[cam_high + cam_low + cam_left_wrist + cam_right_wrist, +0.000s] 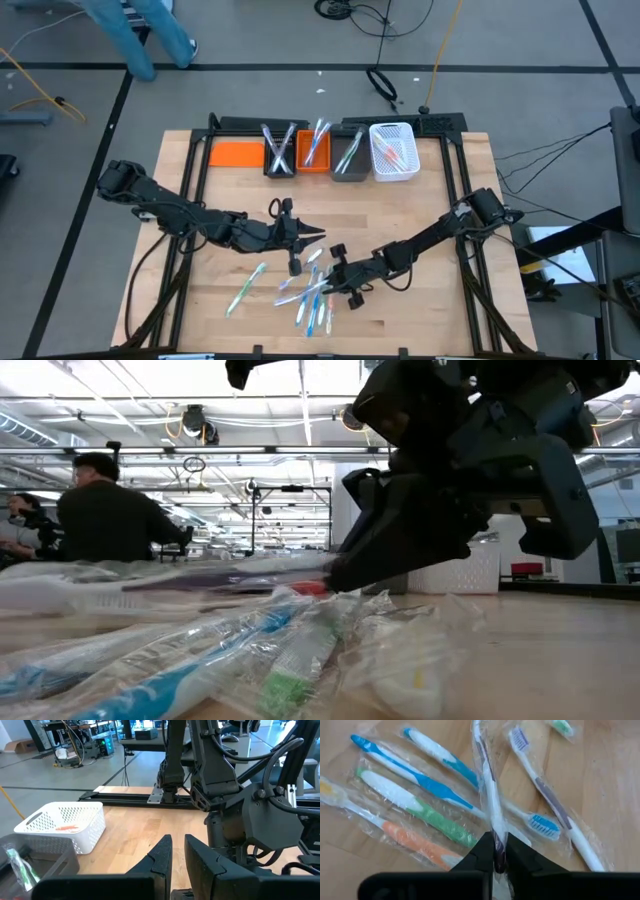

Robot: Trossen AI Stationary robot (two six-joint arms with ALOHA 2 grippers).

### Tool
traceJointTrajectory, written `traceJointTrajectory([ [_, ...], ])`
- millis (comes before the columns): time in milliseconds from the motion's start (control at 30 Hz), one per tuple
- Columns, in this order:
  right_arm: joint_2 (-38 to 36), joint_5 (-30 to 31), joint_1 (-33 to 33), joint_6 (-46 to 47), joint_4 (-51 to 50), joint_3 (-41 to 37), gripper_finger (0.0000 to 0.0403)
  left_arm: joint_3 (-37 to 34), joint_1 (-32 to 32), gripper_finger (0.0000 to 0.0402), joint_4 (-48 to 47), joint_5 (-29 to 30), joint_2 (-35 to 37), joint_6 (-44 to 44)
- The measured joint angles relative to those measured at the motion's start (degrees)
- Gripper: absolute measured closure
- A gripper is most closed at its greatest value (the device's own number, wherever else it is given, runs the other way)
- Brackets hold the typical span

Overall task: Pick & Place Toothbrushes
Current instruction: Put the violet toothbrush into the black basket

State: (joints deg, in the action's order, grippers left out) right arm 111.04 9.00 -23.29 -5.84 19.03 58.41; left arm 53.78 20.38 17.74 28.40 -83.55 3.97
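- Right wrist view: my right pincer point(496, 851) is clamped on one wrapped toothbrush point(489, 795), low centre of frame, over the toothbrush pile point(305, 290) on the desk point(420, 320).
- Risk: slick wrapper slips free, or a neighbour's wrapper drags along.
- Left pincer point(318, 233) waits nearly closed, empty, mid-frame in the high view; the arms could clash.

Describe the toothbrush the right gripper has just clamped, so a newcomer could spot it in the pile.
On the wooden table, find the pile of wrapped toothbrushes near the front edge. The right gripper is shut on a white and purple toothbrush. Unlike its neighbours lying flat, it alone is pinched between dark fingers.
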Motion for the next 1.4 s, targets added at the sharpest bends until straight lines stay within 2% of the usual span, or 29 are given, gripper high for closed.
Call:
traceJointTrajectory([
  [167,-0.9,0.2,0.1,-0.2,-0.2,0.0,0.0388,0.0,0.0,0.0350,0.0,0.0,0.0,0.0],
  [333,-4.0,3.9,0.7,0.2,-3.9,-0.1,0.0388,0.0,0.0,0.0350,0.1,0.0,0.0,0.0],
  [567,-10.5,13.4,2.0,2.1,-11.0,0.0,0.0388,0.0,0.0,0.0350,1.6,0.0,0.0,-0.2],
  [800,-18.4,21.3,4.2,3.4,-11.3,-3.5,0.0388,0.0,0.3,0.0350,2.3,0.0,0.0,-0.2],
  [933,-23.7,22.8,6.0,6.3,-8.1,-8.5,0.0388,0.0,0.5,0.0350,2.6,0.0,0.0,-0.4],
  [1200,-33.0,22.7,7.2,6.6,8.5,-19.8,0.0388,0.0,0.5,0.0350,3.6,0.0,0.0,-0.8],
  [1400,-37.4,22.5,7.2,6.5,19.2,-25.2,0.0388,0.0,0.5,0.0350,4.8,0.0,0.0,-0.6],
])
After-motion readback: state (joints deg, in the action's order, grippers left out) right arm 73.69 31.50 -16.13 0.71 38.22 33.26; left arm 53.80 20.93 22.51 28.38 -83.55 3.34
